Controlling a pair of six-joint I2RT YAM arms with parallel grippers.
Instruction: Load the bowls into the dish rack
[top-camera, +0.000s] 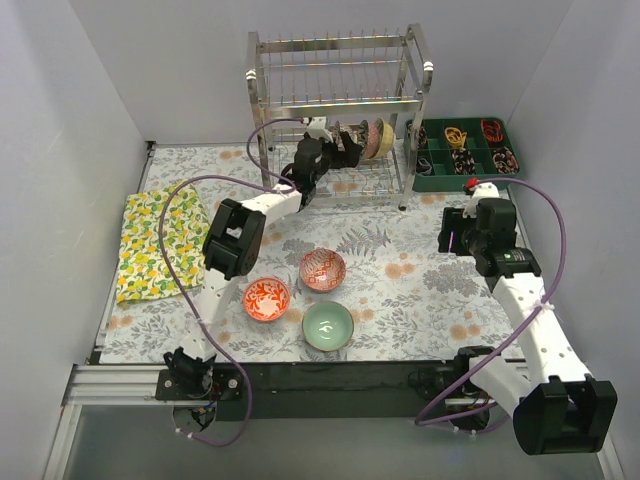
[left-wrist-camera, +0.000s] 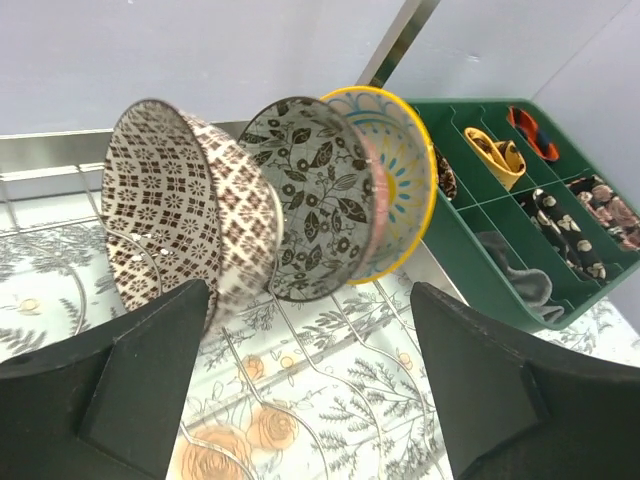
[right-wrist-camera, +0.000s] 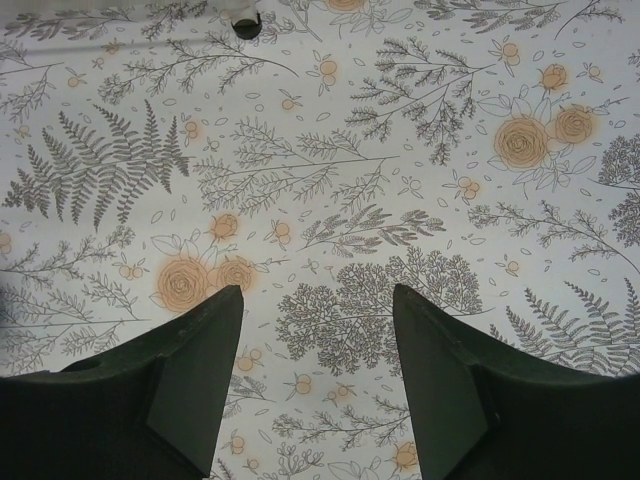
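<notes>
Overhead, you see the dish rack (top-camera: 340, 110) at the table's far edge, with your left gripper (top-camera: 347, 150) reaching into its lower tier. The orange-red bowl (top-camera: 267, 300), pink-red bowl (top-camera: 323, 270) and pale green bowl (top-camera: 328, 326) sit upright on the floral tablecloth (top-camera: 400, 290), close together. Your right gripper (top-camera: 452, 236) hangs well apart from them.

From your left wrist, the fingers are spread wide and empty. Just beyond them the brown-and-white bowl (left-wrist-camera: 170, 220), leaf-patterned grey bowl (left-wrist-camera: 310, 210) and yellow-centred bowl (left-wrist-camera: 400, 190) stand on edge in the rack, nested closely, with the green tray (left-wrist-camera: 520, 230) beside.

From your right wrist, the fingers are parted and hold nothing above the cloth.
</notes>
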